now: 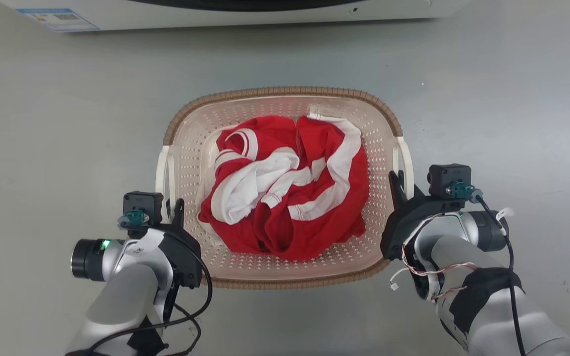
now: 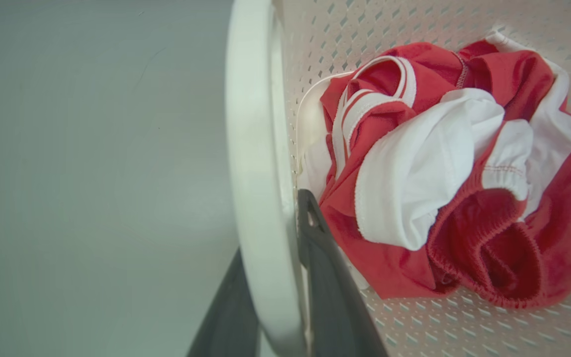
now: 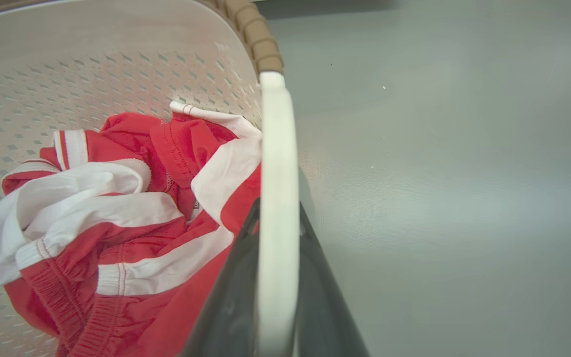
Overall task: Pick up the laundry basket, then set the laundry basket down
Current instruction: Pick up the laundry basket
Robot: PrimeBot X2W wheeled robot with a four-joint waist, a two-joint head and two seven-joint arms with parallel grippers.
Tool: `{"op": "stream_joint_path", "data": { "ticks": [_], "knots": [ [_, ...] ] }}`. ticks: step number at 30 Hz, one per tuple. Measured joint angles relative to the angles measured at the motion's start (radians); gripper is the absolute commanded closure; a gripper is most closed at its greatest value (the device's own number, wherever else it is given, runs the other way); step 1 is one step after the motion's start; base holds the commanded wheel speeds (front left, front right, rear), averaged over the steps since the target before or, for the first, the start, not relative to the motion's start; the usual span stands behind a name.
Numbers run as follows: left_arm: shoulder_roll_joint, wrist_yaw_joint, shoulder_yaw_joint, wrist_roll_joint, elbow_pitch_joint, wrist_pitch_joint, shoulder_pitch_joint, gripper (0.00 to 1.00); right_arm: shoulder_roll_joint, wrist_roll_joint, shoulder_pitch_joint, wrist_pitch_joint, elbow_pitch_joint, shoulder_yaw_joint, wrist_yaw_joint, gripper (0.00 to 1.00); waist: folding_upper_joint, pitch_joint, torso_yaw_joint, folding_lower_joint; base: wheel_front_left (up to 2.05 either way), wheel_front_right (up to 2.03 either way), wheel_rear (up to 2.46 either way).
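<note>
Grey floor (image 1: 42, 123) carries the work. Nearest you, the left gripper (image 1: 172, 210) and right gripper (image 1: 403, 185) each straddle a white side handle (image 2: 258, 148), with the fingers (image 3: 325, 317) pinching it so the load stays level. Between them sits the cream perforated plastic laundry basket (image 1: 285, 282), brown-rimmed, holding a crumpled red-and-white garment (image 1: 285, 188). Whether it has left the floor, you cannot tell. Beyond stands a white washer (image 1: 215, 15).

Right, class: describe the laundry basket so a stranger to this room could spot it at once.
In front of the white washer, against the grey floor, is a cream basket with holed walls and a brown woven-look rim. It alone holds red and white clothes.
</note>
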Motion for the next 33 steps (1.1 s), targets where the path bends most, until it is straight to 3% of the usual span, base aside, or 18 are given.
{"op": "stream_joint_path", "data": {
  "ticks": [33],
  "knots": [
    [0.004, 0.026, -0.182, -0.176, -0.042, 0.116, 0.371, 1.0, 0.008, 0.174, 0.375, 0.098, 0.015, 0.136, 0.0, 1.0, -0.0001, -0.42, 0.017, -0.0001, 0.0, 0.0, 0.0]
  ]
}}
